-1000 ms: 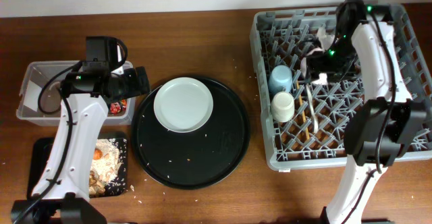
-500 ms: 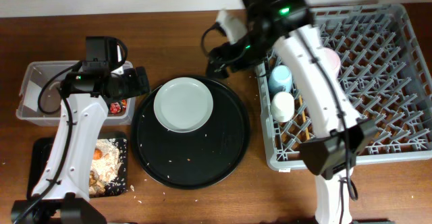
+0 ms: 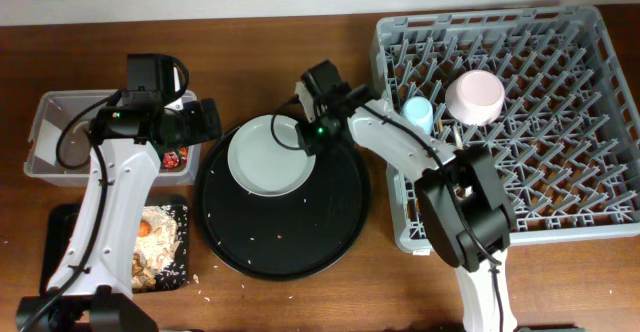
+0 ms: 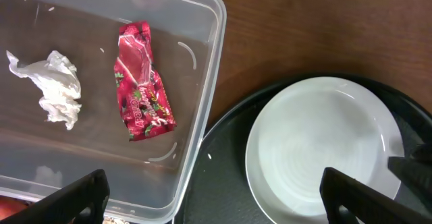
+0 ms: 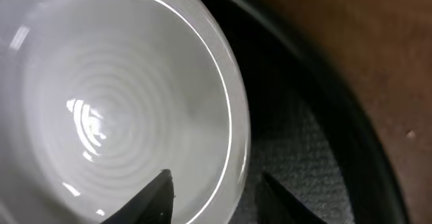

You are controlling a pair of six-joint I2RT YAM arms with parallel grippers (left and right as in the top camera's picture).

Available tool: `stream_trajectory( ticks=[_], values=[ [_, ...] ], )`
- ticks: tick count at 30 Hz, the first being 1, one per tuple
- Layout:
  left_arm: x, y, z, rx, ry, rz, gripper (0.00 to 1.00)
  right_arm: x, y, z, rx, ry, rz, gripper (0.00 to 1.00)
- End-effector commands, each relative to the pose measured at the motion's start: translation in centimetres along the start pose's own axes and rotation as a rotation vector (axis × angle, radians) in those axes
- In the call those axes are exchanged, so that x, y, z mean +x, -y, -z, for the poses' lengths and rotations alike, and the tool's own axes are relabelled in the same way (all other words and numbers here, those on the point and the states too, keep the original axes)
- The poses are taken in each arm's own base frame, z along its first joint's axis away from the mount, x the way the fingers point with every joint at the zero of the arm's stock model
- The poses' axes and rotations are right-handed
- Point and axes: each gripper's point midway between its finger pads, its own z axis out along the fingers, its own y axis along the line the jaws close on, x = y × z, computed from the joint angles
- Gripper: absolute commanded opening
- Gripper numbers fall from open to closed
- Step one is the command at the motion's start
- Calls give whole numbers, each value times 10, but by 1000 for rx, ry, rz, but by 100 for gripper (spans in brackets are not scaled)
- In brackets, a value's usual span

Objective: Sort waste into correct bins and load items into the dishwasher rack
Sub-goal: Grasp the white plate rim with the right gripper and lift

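One plate point(image 3: 262, 162) lies flat on the round black tray point(image 3: 330, 227), apart from the dishwasher rack point(image 3: 560, 122). The right tool point(image 5: 214, 190) hangs spread and empty, fingers point(image 5: 156, 196) either side of the plate's rim. It likely needs one finger under the lip and a firm close before lifting.

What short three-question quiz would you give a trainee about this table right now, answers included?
1. True or false: the red wrapper lies inside the clear tub.
2. The open right gripper straddles the rim of: A the round plate, B the clear tub, C the red wrapper.
3. Fill in: the pinkish bowl sits in the ___.
Key: 1 true; 2 A; 3 dishwasher rack.
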Motion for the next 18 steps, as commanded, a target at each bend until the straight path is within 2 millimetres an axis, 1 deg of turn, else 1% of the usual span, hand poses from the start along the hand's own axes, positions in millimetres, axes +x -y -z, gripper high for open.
stream_trajectory(
  ticks=[1, 3, 5, 6, 7, 8, 9, 10, 12, 13, 14, 16, 17, 18],
  values=[
    [-3, -1, 2, -8, 11, 6, 99, 8, 6, -12, 62, 10, -10, 43],
    [-3, -1, 2, -8, 11, 6, 99, 12, 5, -17, 58, 13, -5, 43],
    [-3, -1, 2, -8, 11, 6, 99, 21, 4, -23, 57, -3, -2, 40],
    [-3, -1, 2, -8, 11, 6, 99, 25, 3, -25, 57, -14, 2, 36],
    [-3, -1, 2, -8, 11, 6, 99, 27, 2, -27, 56, -19, 3, 27],
    [-3, -1, 2, -8, 11, 6, 99, 28, 3, -29, 57, -22, 2, 15],
    [-3, -1, 2, -8, 11, 6, 99, 28, 3, -29, 58, -24, 2, 11],
    [-3, -1, 2, -8, 11, 6, 99, 29, 3, -30, 58, -26, 1, 4],
    [-3, -1, 2, -8, 11, 6, 99, 26, 3, -27, 55, -18, 0, 4],
    [-3, -1, 2, -8, 11, 6, 99, 17, 0, -19, 49, 8, 3, 4],
    [-3, -1, 2, -8, 11, 6, 99, 5, -4, -5, 43, 45, 9, 4],
    [-3, -1, 2, -8, 11, 6, 99, -22, -17, 39, 31, 121, 20, 4],
    [-3, -1, 2, -8, 11, 6, 99, -32, -23, 67, 26, 161, 25, 4],
    [-3, -1, 2, -8, 11, 6, 99, -35, -25, 84, 30, 184, 28, 4]
  ],
)
